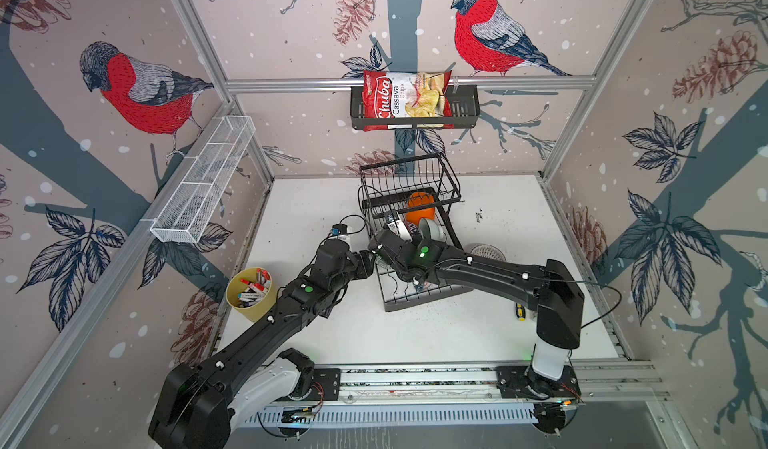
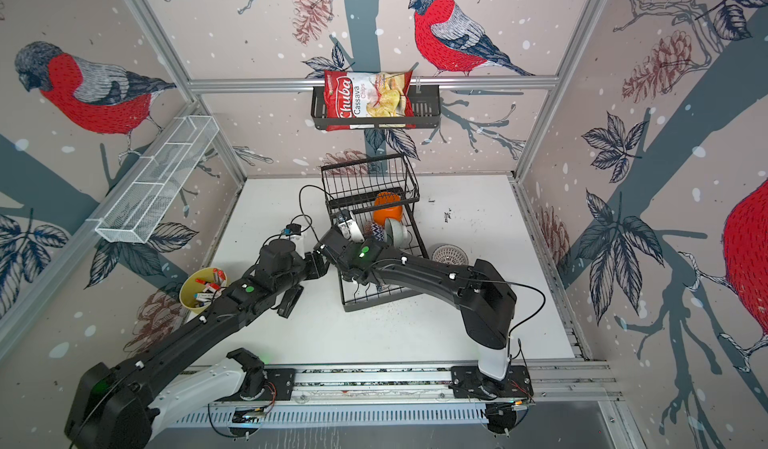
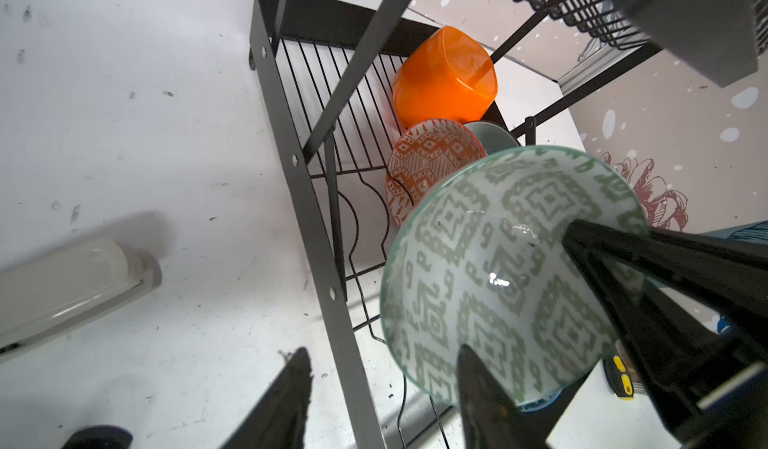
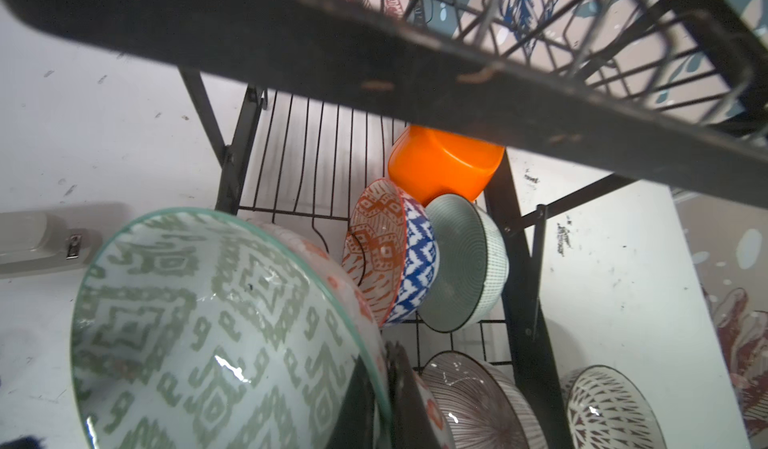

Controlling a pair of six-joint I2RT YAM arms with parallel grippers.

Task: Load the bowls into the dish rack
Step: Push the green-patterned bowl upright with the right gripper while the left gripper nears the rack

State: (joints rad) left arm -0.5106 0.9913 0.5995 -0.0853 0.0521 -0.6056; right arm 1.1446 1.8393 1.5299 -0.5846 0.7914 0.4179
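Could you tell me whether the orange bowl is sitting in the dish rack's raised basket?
No, the orange bowl lies on the rack's base tray, underneath the raised basket, in the right wrist view.

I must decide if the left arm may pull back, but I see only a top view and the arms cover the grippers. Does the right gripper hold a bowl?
Observer: Yes. In the right wrist view the right gripper is shut on the rim of a green-patterned bowl.
Operator: And the left gripper?
Observer: The left wrist view shows the left gripper open, gripping nothing.
Operator: Is anything in the rack under the right arm?
Observer: Yes, a striped bowl lies in the rack there.
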